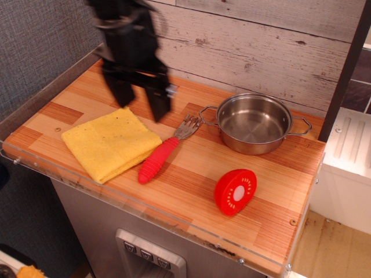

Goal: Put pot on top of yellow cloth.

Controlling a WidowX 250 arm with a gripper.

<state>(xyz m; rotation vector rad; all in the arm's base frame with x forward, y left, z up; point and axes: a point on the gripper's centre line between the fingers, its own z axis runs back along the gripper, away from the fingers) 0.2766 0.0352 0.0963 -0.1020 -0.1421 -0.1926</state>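
The striped wooden surface [191, 185] is carrying everything, with a clear plastic lip running along its front edge. Above its rear left part the black gripper [139, 104] is hanging with its two fingers spread apart and nothing between them, blurred by motion, so its exact height over the surface is hard to judge. The folded square yellow cloth [110, 142] is lying flat at the left, bare on top. The small shiny round steel pot [253, 123] is sitting well apart from it at the right rear, upright and empty, one wire loop handle pointing toward the red-handled fork [165, 152] and the other toward the right edge. The fork is lying between pot and cloth, its handle just beside the cloth's near corner. A red round toy slice [235, 191] is resting nearer the front.

The carry path is likely crossing the fork, so a low pass could be knocking it. The thin rim may be slipping from the fingers once they close on it. The arm's upper part is cut off at the top.
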